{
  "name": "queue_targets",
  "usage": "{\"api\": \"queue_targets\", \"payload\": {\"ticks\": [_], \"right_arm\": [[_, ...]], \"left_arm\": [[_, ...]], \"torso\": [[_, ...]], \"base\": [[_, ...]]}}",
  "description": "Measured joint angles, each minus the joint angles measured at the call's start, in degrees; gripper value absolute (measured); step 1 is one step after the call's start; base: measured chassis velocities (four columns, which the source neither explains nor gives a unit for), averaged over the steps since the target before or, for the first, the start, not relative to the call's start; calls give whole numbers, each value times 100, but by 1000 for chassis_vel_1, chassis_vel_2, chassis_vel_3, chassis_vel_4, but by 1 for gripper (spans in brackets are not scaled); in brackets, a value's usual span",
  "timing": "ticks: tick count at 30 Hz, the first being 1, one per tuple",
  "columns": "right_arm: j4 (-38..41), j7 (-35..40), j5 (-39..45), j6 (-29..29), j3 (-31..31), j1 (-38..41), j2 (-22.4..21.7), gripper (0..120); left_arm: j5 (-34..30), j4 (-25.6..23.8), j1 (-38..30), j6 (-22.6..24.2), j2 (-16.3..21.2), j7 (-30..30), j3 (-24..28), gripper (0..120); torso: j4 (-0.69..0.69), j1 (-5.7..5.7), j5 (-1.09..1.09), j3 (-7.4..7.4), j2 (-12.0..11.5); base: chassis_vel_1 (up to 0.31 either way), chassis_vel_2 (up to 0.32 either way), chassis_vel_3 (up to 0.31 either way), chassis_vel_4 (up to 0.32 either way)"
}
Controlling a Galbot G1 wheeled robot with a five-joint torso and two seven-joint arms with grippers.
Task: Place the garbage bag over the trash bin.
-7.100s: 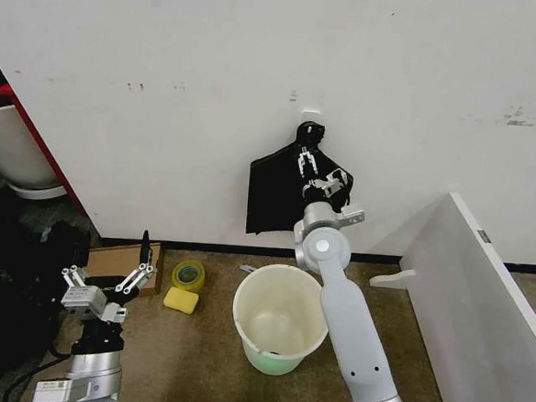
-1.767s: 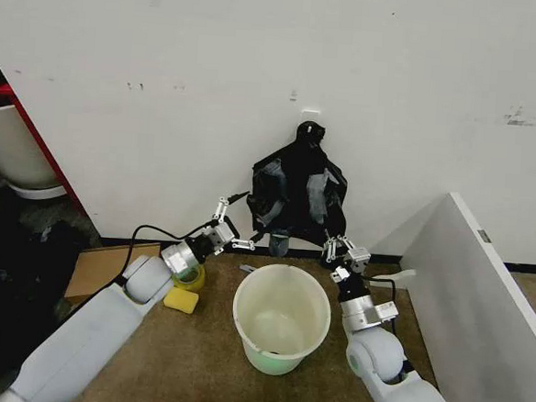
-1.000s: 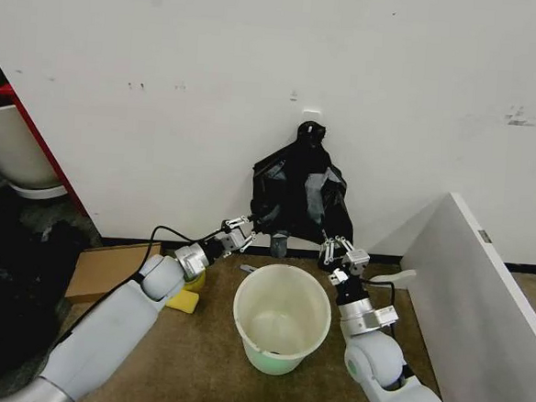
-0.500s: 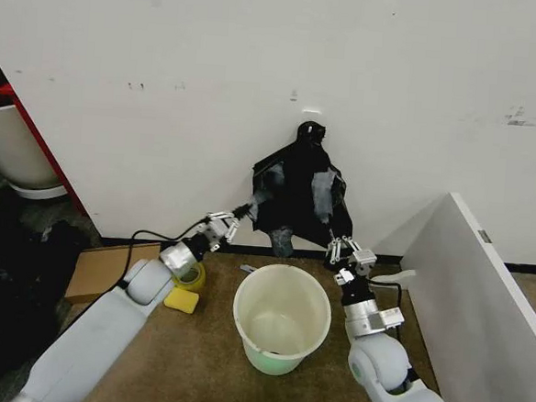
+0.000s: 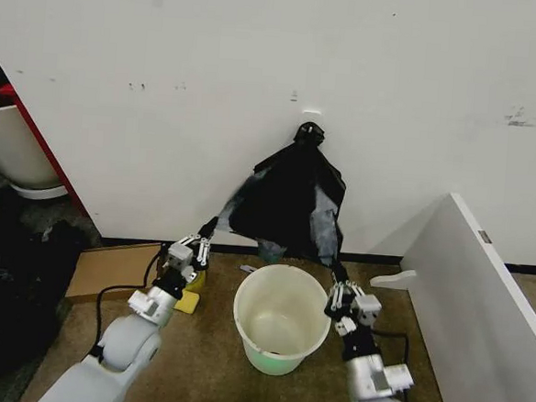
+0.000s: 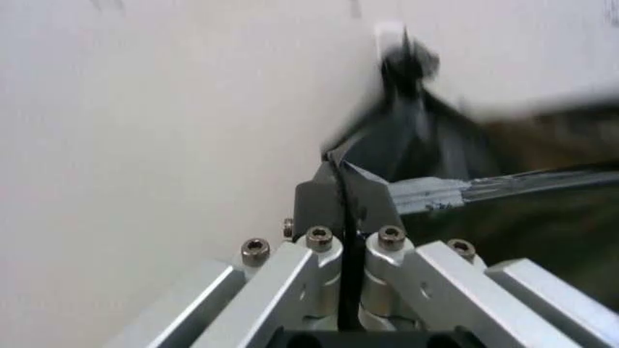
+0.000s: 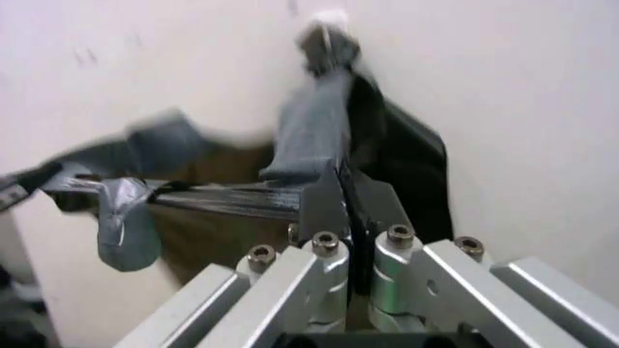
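We see the thin, glossy black plastic garbage bag (image 5: 287,198) hanging against the white wall (image 5: 166,83), its knotted top at a small wall fitting (image 5: 310,115). Its long axis runs vertically from that top, and the lower edge is drawn out sideways, spread wide above the bin. The round cream-white plastic trash bin (image 5: 281,317) stands upright on the brown carpet floor (image 5: 201,371), directly below the bag, mouth open upward; the bag is not yet over its rim.

The left gripper (image 5: 191,246) is beside the bin's left side, pointing up toward the wall. In the left wrist view, its fingers (image 6: 334,199) are pressed together on a fold of the bag's lower left corner. The right gripper (image 5: 339,281) sits just beside the bin's right rim. In the right wrist view, its fingers (image 7: 338,199) are pinched on the bag's lower right edge, with the film stretched taut away from them.

A yellow sponge (image 5: 188,298), a roll of yellow tape (image 5: 194,279) and a flat brown cardboard piece (image 5: 116,269) lie on the floor to the left, partly covered by the left arm. A white panel (image 5: 481,308) leans at the right.

The bag appears blurred in both wrist views, so we cannot make out its opening.
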Motion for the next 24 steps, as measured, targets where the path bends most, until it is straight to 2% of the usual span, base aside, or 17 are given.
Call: {"api": "queue_targets", "payload": {"ticks": [4, 5, 11, 17, 24], "right_arm": [[438, -328, -40, 514, 170, -281, 33, 0], [438, -328, -40, 514, 170, -281, 33, 0], [1175, -529, -1, 707, 472, -605, 91, 0], [1287, -516, -18, 703, 521, -824, 124, 0], [506, -584, -193, 810, 349, -657, 360, 0]], "left_arm": [[-491, -653, 278, -39, 120, 6, -324, 0], [-491, -653, 278, -39, 120, 6, -324, 0], [-1015, -1424, 462, 21, 301, 124, -553, 0], [-907, -1599, 595, 36, 293, 172, -549, 0], [-650, -1399, 563, -42, 1, 215, -252, 0]], "torso": [[0, 0, 1, 0, 0], [0, 0, 1, 0, 0], [0, 0, 0, 1, 0], [0, 0, 0, 1, 0], [0, 1, 1, 1, 0]], "base": [[0, 0, 0, 0], [0, 0, 0, 0], [0, 0, 0, 0], [0, 0, 0, 0], [0, 0, 0, 0]]}}
